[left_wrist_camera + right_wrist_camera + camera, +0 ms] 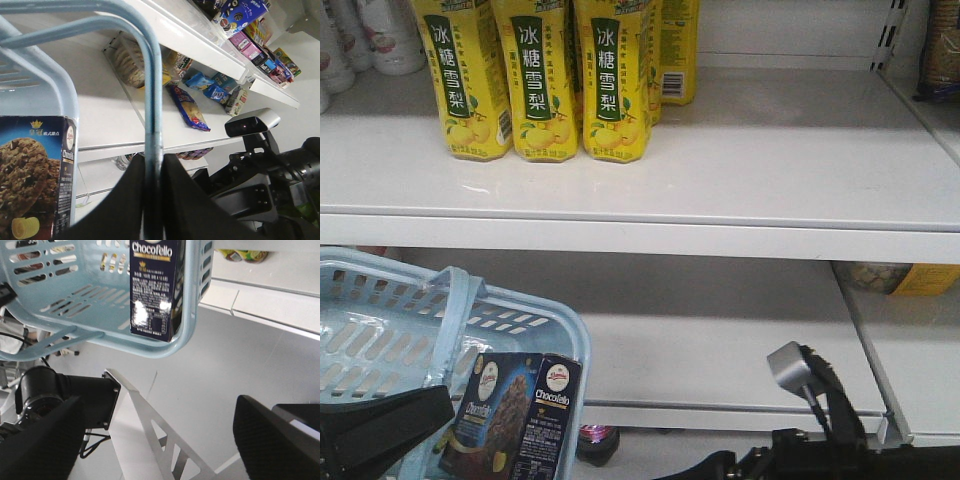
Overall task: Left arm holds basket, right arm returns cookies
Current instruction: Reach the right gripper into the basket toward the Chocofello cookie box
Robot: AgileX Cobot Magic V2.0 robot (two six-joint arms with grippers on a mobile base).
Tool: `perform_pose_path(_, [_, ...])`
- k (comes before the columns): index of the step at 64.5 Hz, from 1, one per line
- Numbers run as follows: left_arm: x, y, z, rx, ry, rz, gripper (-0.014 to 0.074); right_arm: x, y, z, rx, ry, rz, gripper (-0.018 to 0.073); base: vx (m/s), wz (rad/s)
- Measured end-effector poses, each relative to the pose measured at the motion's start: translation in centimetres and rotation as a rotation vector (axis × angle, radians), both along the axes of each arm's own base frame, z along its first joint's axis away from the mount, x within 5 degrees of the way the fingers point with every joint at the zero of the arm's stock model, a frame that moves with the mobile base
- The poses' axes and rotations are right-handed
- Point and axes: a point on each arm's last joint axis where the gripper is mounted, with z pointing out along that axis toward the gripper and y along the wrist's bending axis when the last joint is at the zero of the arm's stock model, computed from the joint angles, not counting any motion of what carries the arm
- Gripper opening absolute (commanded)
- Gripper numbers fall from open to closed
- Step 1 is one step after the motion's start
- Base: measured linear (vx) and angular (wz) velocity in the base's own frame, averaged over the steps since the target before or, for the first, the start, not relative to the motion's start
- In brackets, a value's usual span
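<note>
The pale blue basket (380, 320) hangs at the lower left, in front of the lower shelf. My left gripper (152, 162) is shut on its flat handle (150, 80), which runs up between the two black fingers. The navy cookies box (515, 415) stands upright inside the basket against its near wall, and it shows again in the left wrist view (35, 175). My right gripper (157, 435) is open and empty, below and apart from the basket (60, 300) and the cookies box (152, 290). The right arm (820, 455) sits low at the bottom right.
Yellow drink cartons (535, 80) and white bottles (360, 35) stand on the upper shelf (720, 150). Its white front edge (640, 235) juts out above the basket. Snack packets (190, 107) lie on shelves to the side. A silver bracket (150, 425) runs between the right fingers.
</note>
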Motion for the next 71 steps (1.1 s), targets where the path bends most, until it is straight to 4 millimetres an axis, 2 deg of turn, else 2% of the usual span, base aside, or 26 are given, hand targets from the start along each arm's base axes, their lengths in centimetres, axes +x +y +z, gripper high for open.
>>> perform_pose_path(15, [0.0, 0.0, 0.0, 0.002, -0.001, 0.004, -0.0007, 2.3, 4.8, 0.5, 0.014, -0.008, 0.058, 0.0574, 0.00, 0.00])
perform_pose_path(34, [0.0, 0.0, 0.0, 0.002, -0.002, 0.005, -0.0007, 2.9, 8.5, 0.5, 0.036, -0.001, 0.114, 0.0554, 0.00, 0.00])
perform_pose_path(51, [0.1, 0.0, 0.0, 0.003, -0.001, 0.008, -0.0007, 3.7, 9.1, -0.8, -0.020, -0.010, 0.074, 0.0554, 0.00, 0.00])
perform_pose_path(71, [0.1, 0.0, 0.0, 0.003, 0.000, 0.008, -0.0007, 4.4, 9.6, 0.3, 0.000, -0.079, 0.087, 0.0554, 0.00, 0.00])
